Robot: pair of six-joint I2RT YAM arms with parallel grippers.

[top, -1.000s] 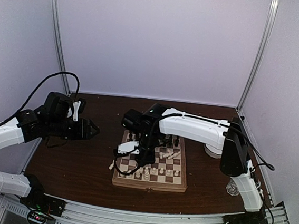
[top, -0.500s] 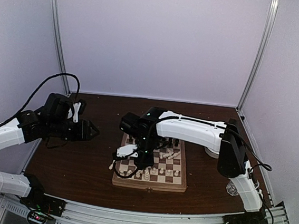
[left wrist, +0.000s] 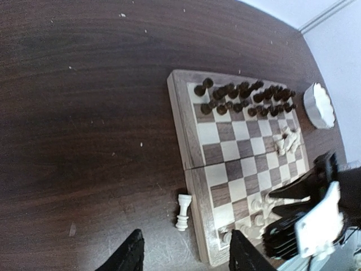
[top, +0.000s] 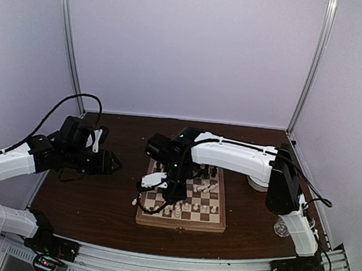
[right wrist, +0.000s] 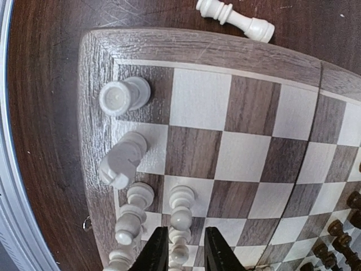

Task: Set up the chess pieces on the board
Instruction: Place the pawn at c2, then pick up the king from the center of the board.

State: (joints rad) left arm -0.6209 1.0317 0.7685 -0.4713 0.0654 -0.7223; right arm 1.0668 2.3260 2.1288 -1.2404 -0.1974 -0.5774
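The board [top: 182, 224] lies mid-table, with dark chess pieces [left wrist: 242, 96] ranked along its far rows. White chess pieces stand in its near left corner: a rook [right wrist: 124, 95], a knight [right wrist: 124, 161] and pawns [right wrist: 181, 206]. My right gripper [right wrist: 186, 230] hangs low over that corner [top: 172, 195], open. A standing white pawn [right wrist: 179, 255] sits between its fingers, close to the left one and clear of the right. A white piece [left wrist: 184, 212] lies on its side on the table beside the board's left edge. My left gripper [left wrist: 186, 259] hovers open and empty just short of it.
A few white pieces [left wrist: 287, 141] lie tumbled on the board's right half. A white scalloped bowl [left wrist: 318, 104] stands off the board's far right corner. The right arm [top: 230, 154] stretches across the board from the right. Enclosure walls ring the table.
My right gripper's jaws have spread apart from a white pawn, which stays standing on its square. The left gripper has sunk slightly.
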